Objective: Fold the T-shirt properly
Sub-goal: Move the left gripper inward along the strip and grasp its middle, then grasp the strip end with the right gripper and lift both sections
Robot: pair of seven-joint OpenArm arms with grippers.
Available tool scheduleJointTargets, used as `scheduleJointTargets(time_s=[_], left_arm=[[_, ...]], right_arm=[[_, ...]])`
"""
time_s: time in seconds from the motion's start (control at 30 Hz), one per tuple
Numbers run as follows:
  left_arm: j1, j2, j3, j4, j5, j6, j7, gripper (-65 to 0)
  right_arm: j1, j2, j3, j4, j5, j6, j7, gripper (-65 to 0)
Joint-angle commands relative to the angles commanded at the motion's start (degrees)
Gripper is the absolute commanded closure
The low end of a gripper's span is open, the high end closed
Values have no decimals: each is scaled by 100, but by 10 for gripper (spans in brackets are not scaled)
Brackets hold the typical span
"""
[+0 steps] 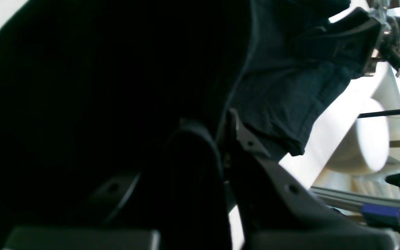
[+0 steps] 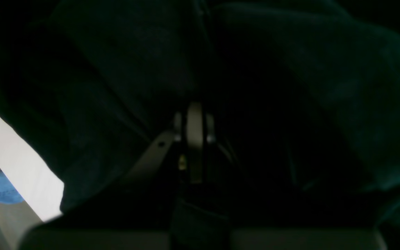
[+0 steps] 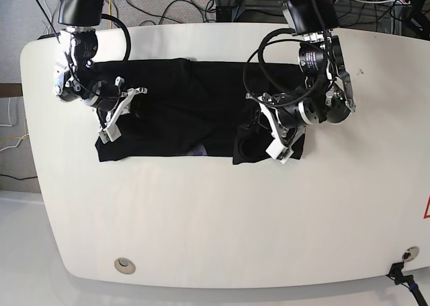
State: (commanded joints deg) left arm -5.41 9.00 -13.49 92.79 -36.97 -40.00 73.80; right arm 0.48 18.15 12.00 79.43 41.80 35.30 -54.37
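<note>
Base view: black T-shirt [image 3: 181,111] lies spread across upper centre of white surface [image 3: 222,218], w/ a hint of purple print near its lower edge. Left pincer [image 3: 277,139], at frame right, is clamped on the shirt's bunched right edge. Right pincer [image 3: 115,118], upper left, grips the shirt's left edge; both wrist views mostly dark cloth.

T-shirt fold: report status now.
Left tool shut on T-shirt, right tool likewise. Shirt spread across white table, ends lifted. Nothing in the way.
</note>
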Motion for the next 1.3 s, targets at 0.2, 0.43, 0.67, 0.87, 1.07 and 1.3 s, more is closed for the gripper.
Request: scheduleJointTargets(time_s=[0.2, 0.43, 0.67, 0.87, 1.07, 1.3], left_arm=[[26, 0, 211, 44, -26, 0, 26, -386], [-149, 0, 484, 44, -1231, 0, 413, -528], [-510, -764, 466, 422, -1468, 0, 536, -528], [-545, -1933, 677, 484, -774, 0, 44, -526], [-9, -2214, 1371, 492, 35, 0, -862, -526], [527, -2223, 1380, 369, 229, 0, -1626, -526]], right_arm=[[9, 0, -9, 0, 0, 0, 0, 0], [9, 0, -9, 0, -9, -9, 0, 0], [9, 0, -9, 0, -9, -18, 0, 0], [53, 0, 9, 141, 35, -26, 0, 0], [79, -9, 9, 651, 44, -44, -9, -3], [-62, -193, 211, 1442, 44, -44, -26, -150]])
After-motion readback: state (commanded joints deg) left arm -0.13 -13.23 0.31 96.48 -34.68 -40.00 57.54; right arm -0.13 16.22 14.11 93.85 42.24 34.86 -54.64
